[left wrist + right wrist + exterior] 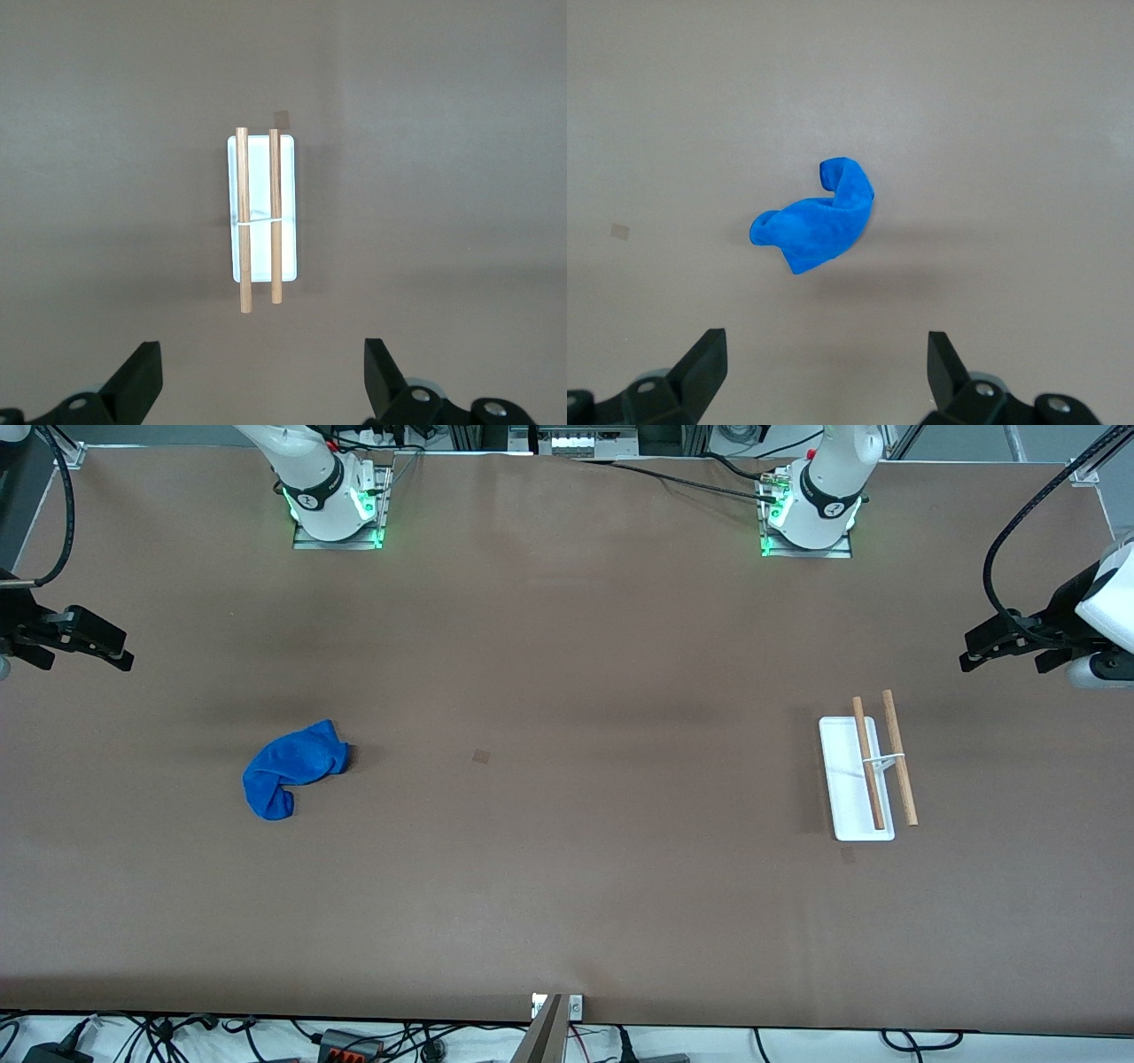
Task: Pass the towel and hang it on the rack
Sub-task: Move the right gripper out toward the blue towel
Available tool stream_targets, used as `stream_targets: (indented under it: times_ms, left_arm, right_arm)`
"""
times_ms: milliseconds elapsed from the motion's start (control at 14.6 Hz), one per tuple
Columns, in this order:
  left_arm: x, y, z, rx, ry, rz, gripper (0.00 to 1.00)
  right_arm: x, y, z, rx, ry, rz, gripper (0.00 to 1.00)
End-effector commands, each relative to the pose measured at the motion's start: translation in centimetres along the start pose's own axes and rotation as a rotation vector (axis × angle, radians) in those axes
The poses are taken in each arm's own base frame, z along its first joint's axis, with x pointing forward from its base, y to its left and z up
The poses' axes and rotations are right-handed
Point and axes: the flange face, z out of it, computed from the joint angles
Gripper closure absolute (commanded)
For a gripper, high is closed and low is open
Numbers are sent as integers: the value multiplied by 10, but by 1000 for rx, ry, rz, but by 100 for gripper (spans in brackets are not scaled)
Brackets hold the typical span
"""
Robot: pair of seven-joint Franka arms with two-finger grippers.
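Observation:
The blue towel (292, 769) lies crumpled on the brown table toward the right arm's end; it also shows in the right wrist view (819, 221). The rack (842, 779) stands toward the left arm's end, with a white tray base and two wooden rods (899, 757); it also shows in the left wrist view (288, 252). My right gripper (124, 648) is open and empty, up in the air at its end of the table, apart from the towel (826, 354). My left gripper (967, 651) is open and empty, up in the air near the rack's end (263, 363).
A small dark square patch (481, 756) marks the table's middle. The arm bases (337, 505) (811, 509) stand along the table's edge farthest from the front camera. Cables (354, 1041) lie below the nearest edge.

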Motion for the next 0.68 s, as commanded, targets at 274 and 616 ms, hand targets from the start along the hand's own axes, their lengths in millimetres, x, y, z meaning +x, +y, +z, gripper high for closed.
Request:
stream_targets:
  times_ms: [274,616]
  left_arm:
    - [-3,-2,-7,-3,4,5,0]
    - [-3,-2,-7,-3,4,6,0]
  right_arm:
    - [-6,-1,1,-8,-25,15,0]
    - [-1,-3,9,-6,-33,7,0]
